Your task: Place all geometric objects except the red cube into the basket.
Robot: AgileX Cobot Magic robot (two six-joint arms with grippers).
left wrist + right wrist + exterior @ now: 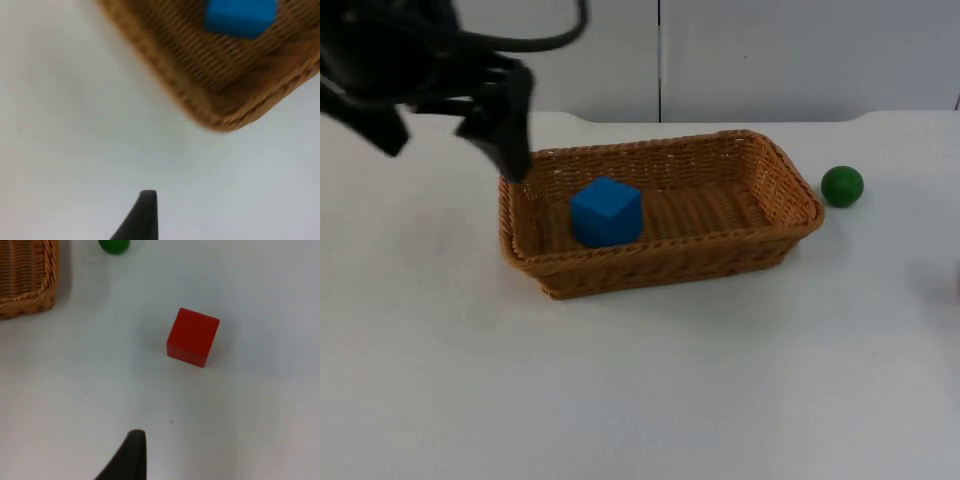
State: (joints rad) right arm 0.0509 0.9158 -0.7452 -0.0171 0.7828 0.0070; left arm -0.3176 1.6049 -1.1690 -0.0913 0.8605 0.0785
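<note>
A blue cube (607,211) lies inside the woven basket (660,262), toward its left end; in the left wrist view the cube (240,17) sits behind the basket's corner (200,95). My left gripper (503,155) hangs open and empty over the table off the basket's near left corner. A green ball (842,186) rests on the table just right of the basket. The right wrist view looks down on a red cube (192,336) on the bare table, with the green ball (114,245) and the basket's end (30,295) beyond it. The right arm's fingertip (130,455) hovers short of the red cube.
The white table top (640,400) stretches in front of the basket. A grey partition wall (770,50) closes off the back.
</note>
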